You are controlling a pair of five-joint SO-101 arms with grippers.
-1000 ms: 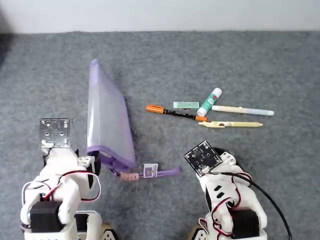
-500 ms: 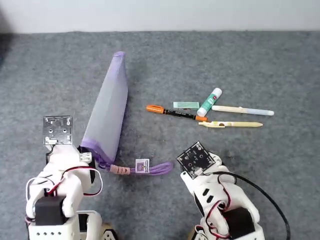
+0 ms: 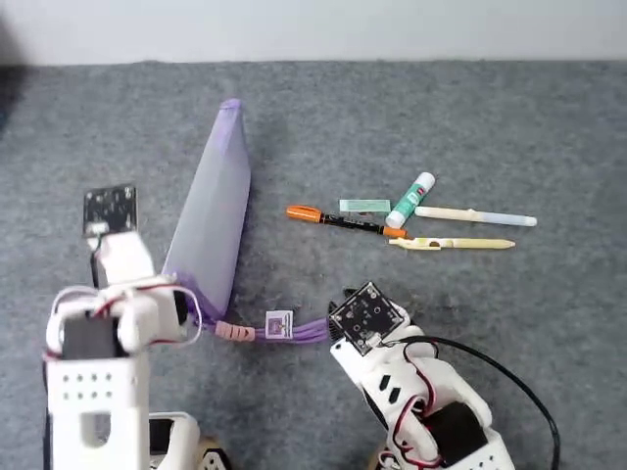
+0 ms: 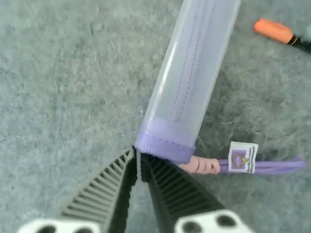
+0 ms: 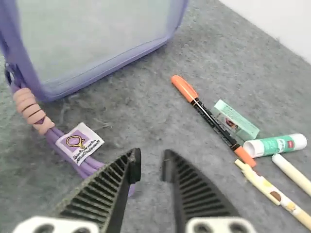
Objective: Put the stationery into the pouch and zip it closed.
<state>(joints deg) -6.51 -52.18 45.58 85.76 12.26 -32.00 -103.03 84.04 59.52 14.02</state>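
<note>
The translucent purple pouch (image 3: 211, 211) stands on its edge, slanting away from my left arm. My left gripper (image 4: 140, 166) is shut on the pouch's near purple corner (image 4: 165, 145). A pink coil (image 3: 235, 332), a white tag (image 3: 279, 323) and a purple strap (image 3: 312, 331) trail from that corner towards the right arm (image 3: 367, 315). My right gripper (image 5: 150, 167) hangs open, just over the strap's end (image 5: 77, 162), with nothing between its fingers. The stationery lies loose on the mat: an orange pen (image 3: 343, 220), a green eraser (image 3: 364, 207), a glue stick (image 3: 409, 201) and two pale pens (image 3: 475, 215).
Grey felt mat (image 3: 470, 117) covers the table up to a white wall at the back. The stationery cluster sits beyond the right arm. Open mat lies to the far left and far right.
The pouch has swung from a flatter pose to standing on edge, tilted right. The left arm has stayed at its corner. The right arm has shifted left to the strap.
</note>
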